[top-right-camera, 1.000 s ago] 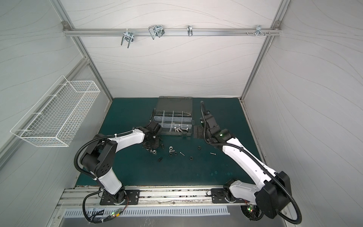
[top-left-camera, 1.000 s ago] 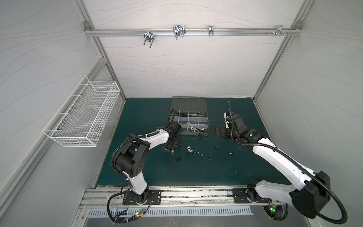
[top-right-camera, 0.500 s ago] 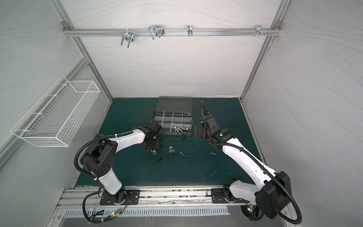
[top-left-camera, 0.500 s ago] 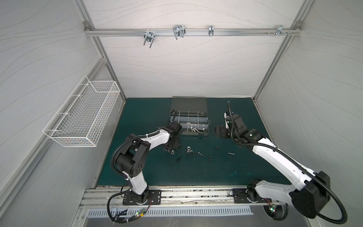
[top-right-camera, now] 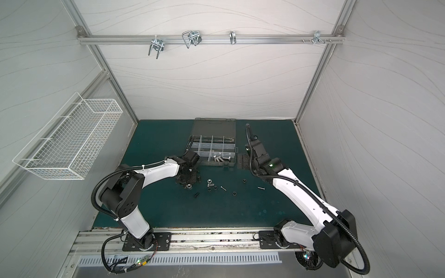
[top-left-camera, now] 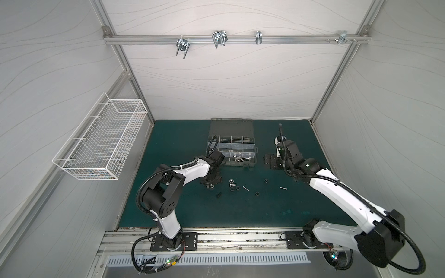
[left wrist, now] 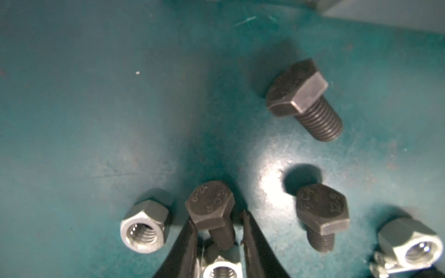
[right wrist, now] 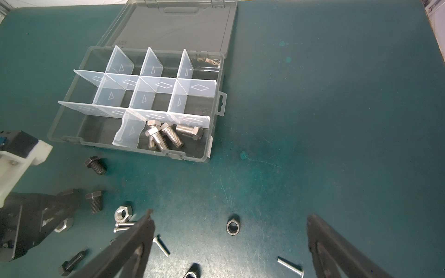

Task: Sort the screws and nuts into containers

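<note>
Toward the far edge of the green table [top-left-camera: 192, 211], about midway between its sides, the grey organizer case [right wrist: 187, 157] lies open with its lid [right wrist: 183, 24] folded back flat. Four silver hex bolts [right wrist: 168, 136] lie in the compartment at the right end of the row nearest the front edge.

Loose parts are scattered between the case and the front edge. The left pincer [left wrist: 216, 216] is down among them, left of the middle. Its black fingers [left wrist: 185, 248] are narrowed around the shank of a black bolt [left wrist: 212, 207]. One finger touches the bolt's head and a sliver of gap shows on the other side, so whether the bolt is truly clamped cannot be told. A silver nut [left wrist: 144, 231] sits just beside that bolt. A second black bolt [left wrist: 321, 216] is near it on the other side, and a third black bolt [left wrist: 303, 98] lies on its side farther off.

The right pincer [right wrist: 230, 214] hangs just right of the case's front right corner, spread wide and holding nothing. A black nut [right wrist: 233, 227] and a thin silver screw [right wrist: 290, 266] lie on the table near it, toward the front edge.
</note>
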You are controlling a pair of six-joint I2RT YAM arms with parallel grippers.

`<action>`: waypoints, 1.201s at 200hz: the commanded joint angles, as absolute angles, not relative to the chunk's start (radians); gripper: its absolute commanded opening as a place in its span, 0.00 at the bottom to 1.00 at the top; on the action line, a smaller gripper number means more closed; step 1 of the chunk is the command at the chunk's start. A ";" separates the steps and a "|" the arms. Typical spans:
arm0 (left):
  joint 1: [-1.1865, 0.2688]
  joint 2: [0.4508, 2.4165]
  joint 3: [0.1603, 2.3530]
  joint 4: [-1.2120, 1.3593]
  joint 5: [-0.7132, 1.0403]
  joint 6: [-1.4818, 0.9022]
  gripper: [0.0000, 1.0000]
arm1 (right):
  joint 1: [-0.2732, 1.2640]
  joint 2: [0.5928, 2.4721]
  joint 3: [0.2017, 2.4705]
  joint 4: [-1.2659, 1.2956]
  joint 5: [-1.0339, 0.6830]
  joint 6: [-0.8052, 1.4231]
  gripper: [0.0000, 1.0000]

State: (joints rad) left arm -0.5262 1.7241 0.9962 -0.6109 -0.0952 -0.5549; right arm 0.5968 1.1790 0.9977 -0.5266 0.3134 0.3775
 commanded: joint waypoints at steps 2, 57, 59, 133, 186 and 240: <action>-0.533 1.759 1.001 -0.661 -0.107 -0.569 0.26 | 0.592 1.171 1.004 -0.530 0.332 0.385 0.99; -0.528 1.783 1.023 -0.664 -0.142 -0.568 0.26 | 0.592 1.182 1.002 -0.527 0.327 0.387 0.99; -0.527 1.784 1.023 -0.664 -0.144 -0.567 0.26 | 0.592 1.182 1.002 -0.525 0.326 0.387 0.99; -0.495 1.793 1.042 -0.655 -0.155 -0.539 0.11 | 0.589 1.189 0.996 -0.528 0.336 0.387 0.99; -0.495 1.765 1.043 -0.652 -0.163 -0.526 0.00 | 0.586 1.193 0.996 -0.525 0.334 0.389 0.99; -0.495 1.699 1.121 -0.702 -0.225 -0.507 0.00 | 0.583 1.184 0.994 -0.522 0.336 0.391 0.99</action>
State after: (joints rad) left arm -0.5018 1.7466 1.0443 -0.6651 -0.1654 -0.5243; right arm 0.5900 1.1858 0.9974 -0.5255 0.3183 0.3775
